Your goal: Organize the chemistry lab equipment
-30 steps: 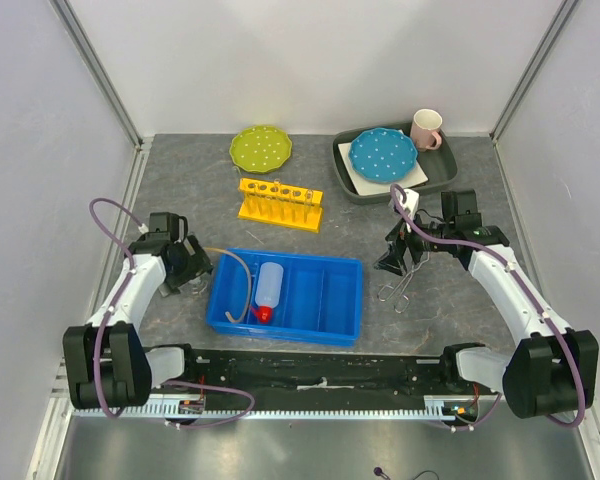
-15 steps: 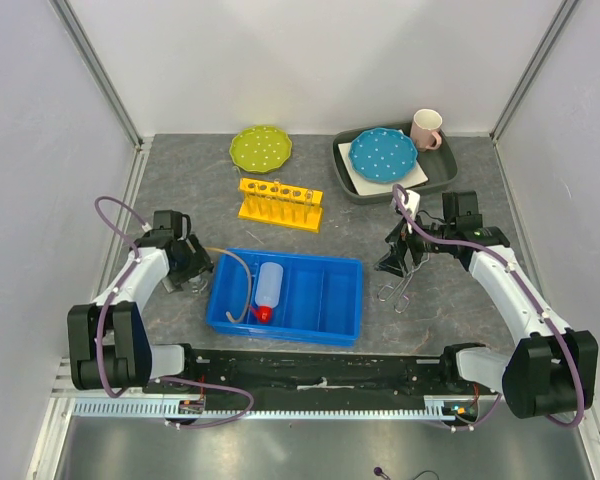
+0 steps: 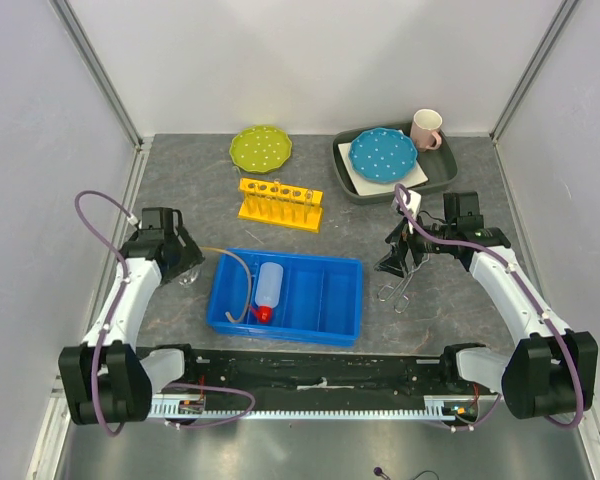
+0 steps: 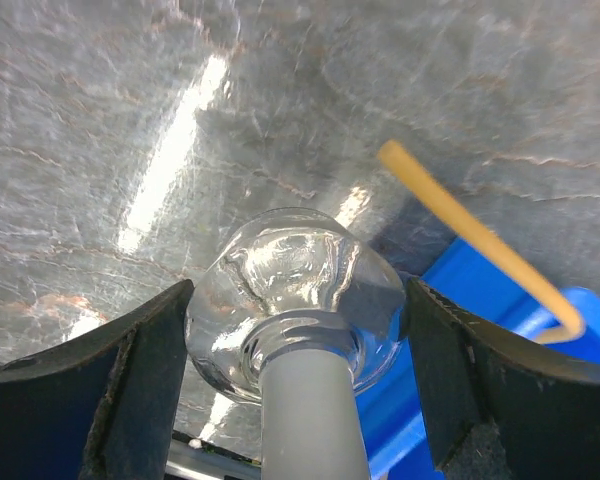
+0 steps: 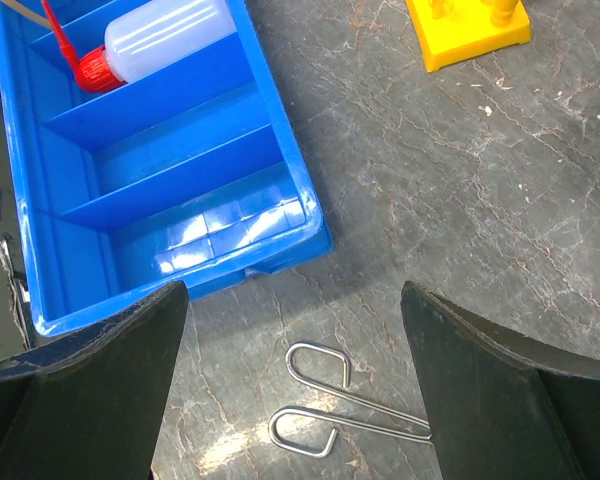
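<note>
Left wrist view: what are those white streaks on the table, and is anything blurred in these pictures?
Left wrist view: the streaks are light reflected off the glossy table; the glass flask glints too, and the dark fingers beside it look soft, too close to focus. Right wrist view: sharp, with a bright patch inside the blue bin and a soft shadow beside it. Top external view: even light, no blur.

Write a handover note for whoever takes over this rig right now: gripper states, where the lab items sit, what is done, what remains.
Left gripper: shut on the round clear glass flask, just left of the blue divided bin.
Right gripper: open, over the scissor-like metal tongs lying on the grey table.
Done: white squeeze bottle with red cap and thin tan rubber tube are in the bin.
Left: flask and tongs. The yellow holed test-tube rack stands behind the bin.
</note>
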`<state>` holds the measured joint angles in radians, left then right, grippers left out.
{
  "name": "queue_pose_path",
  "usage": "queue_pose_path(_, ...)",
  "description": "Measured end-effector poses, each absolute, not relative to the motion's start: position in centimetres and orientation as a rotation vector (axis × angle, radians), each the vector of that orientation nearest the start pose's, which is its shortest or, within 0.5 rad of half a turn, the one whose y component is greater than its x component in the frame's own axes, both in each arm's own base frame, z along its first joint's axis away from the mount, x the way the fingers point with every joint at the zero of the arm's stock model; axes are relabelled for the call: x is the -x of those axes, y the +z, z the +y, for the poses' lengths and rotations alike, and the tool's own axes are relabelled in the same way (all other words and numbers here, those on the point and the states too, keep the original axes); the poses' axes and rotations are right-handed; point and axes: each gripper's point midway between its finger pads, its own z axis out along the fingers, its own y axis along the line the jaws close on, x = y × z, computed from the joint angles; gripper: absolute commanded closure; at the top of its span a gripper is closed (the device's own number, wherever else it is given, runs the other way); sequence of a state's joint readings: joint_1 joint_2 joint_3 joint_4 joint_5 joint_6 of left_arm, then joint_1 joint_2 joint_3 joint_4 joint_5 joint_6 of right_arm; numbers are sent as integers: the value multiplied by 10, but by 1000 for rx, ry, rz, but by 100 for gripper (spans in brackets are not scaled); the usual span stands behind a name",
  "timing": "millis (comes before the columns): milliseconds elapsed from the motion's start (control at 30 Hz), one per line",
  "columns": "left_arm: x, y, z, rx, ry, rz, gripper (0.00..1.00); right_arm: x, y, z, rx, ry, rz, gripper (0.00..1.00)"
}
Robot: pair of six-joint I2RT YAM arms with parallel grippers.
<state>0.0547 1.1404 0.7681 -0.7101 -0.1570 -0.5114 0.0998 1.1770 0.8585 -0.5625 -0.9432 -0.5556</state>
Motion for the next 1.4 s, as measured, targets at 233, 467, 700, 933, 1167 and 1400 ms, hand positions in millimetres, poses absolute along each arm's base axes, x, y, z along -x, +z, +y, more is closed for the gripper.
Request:
queue_pose_path(233, -256, 128, 13, 707, -40, 2422, 78, -253, 165, 154, 1050, 885, 1892, 5)
queue_pose_path(467, -258, 164, -37, 513, -270, 2425, 79, -254, 165, 153, 1049, 884, 1891, 5)
queue_pose_path(700, -239, 192, -134, 168, -533, 2451, 80, -256, 165, 150, 1036, 876, 1895, 5)
queue_pose_path(933, -198, 173, -216, -94, -659, 2568, 79, -260, 165, 143, 1005, 863, 1904, 5)
queue_pose_path(1167, -177, 125, -262, -248, -567, 2706, 78, -263, 165, 136, 979, 854, 1911, 5)
queue_pose_path(1400, -188, 89, -274, -283, -422, 2768, 64, -264, 161, 135, 962, 878, 1926, 5)
